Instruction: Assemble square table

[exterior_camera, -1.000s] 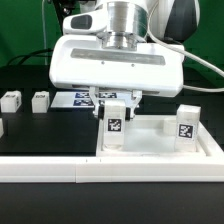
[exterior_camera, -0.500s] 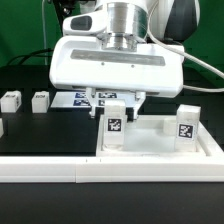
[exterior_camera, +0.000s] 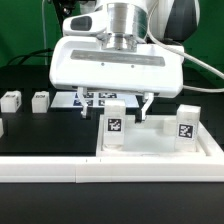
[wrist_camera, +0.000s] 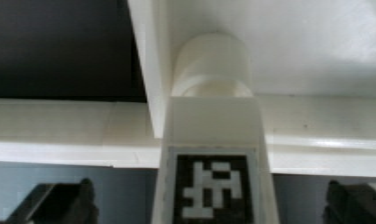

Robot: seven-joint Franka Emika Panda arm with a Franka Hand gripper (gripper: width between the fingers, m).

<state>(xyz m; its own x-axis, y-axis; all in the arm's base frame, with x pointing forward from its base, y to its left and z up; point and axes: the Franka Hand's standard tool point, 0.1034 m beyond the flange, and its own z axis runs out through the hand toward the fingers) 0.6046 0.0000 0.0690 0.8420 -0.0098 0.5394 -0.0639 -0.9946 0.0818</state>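
Exterior view: arm comes down from above, wrist tilted. Gripper (exterior_camera: 115, 106) spread wide, fingers either side of upright leg (exterior_camera: 116, 126), not touching it. Leg stands on square top (exterior_camera: 150, 144), at exterior view's left end. Second leg (exterior_camera: 186, 122) upright toward right. Two spare legs (exterior_camera: 11, 100) lie far left on desk (exterior_camera: 45, 132).

Wrist view: leg's tag fills centre, also visible in exterior view. Dark fingers (wrist_camera: 60, 205) flank it, well apart.

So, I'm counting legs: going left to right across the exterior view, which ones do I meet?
Loose leg → second loose leg → upright tagged leg → second upright tagged leg.
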